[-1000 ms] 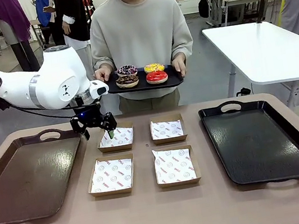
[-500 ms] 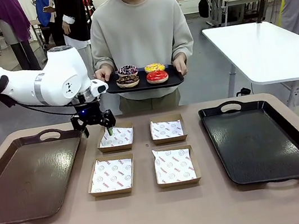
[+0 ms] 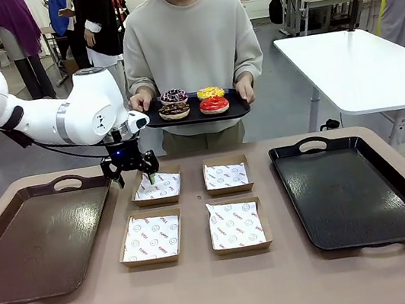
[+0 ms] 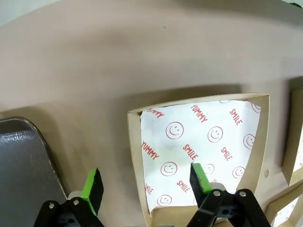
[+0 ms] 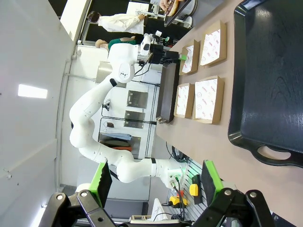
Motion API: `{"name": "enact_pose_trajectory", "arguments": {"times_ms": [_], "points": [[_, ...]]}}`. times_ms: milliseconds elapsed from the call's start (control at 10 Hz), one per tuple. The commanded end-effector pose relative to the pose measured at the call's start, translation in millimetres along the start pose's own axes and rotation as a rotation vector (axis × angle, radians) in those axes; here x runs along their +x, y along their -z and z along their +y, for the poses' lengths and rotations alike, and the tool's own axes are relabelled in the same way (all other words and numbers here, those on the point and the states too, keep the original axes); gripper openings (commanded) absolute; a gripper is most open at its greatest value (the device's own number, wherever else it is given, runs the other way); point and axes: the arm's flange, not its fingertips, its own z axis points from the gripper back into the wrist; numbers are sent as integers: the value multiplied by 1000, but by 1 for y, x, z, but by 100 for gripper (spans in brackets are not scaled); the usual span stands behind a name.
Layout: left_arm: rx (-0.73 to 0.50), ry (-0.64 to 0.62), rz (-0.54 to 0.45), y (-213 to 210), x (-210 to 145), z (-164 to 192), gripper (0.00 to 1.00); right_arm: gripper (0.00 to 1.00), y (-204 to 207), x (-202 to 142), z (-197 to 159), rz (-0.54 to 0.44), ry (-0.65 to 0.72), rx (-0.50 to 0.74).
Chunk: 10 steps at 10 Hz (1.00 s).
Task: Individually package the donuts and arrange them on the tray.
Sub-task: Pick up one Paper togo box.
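- Brown tray (image 3: pixel 39 239): left third of the front view, flat on the table, handle at its far edge.
- Left gripper (image 3: pixel 131 177): left of centre in the front view, pointing down at the left edge of the far-left box (image 3: pixel 156 202). In the left wrist view the left gripper (image 4: pixel 146 182) has its jaws part-way apart, straddling that box's side wall (image 4: pixel 134 156). One green pad (image 4: pixel 90 188) is outside over the table, the other is inside over the printed paper. Neither pad is seen touching the wall, and nothing is held.
- Boxes: four shallow cardboard boxes in a two-by-two block at centre frame, each lined with printed paper. With the far-left box these are the near-left box (image 3: pixel 155 260), far-right box (image 3: pixel 229 191) and near-right box (image 3: pixel 239 249).
- Person: upper centre, beyond the table, with both hands (image 3: pixel 140 100) on a small black serving tray (image 3: pixel 238 106) held at waist height.
- On that serving tray: sprinkled donut (image 3: pixel 173 95) back left, chocolate donut (image 3: pixel 174 111) front left, yellow donut (image 3: pixel 210 92) back right, red donut (image 3: pixel 213 105) front right.
- Black tray (image 3: pixel 355 189): right third of the front view, on the table, handle at its far edge.
- Right gripper (image 5: pixel 156 175): bottom of the right wrist view, jaws wide apart, nothing between the pads.
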Motion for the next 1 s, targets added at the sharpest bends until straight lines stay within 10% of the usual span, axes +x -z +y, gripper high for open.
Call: {"name": "enact_pose_trajectory", "arguments": {"times_ms": [0, 100, 200, 400, 500, 900], "points": [[46, -15, -7, -4, 6, -3, 43, 100, -1, -1, 0, -3, -7, 14], [43, -19, -8, -5, 6, -3, 36, 100, -1, -1, 0, -3, -7, 14], [43, -19, -4, -5, 6, -2, 0, 100, -1, -1, 0, -3, -7, 14], [40, -17, 4, -5, 5, -2, 0, 100, -1, -1, 0, -3, -7, 14], [41, -15, 10, -3, 5, -2, 15, 100, -1, -1, 0, -3, -7, 14], [35, -14, 17, -2, 4, -2, 0, 100, -1, -1, 0, -3, -7, 14]]}}
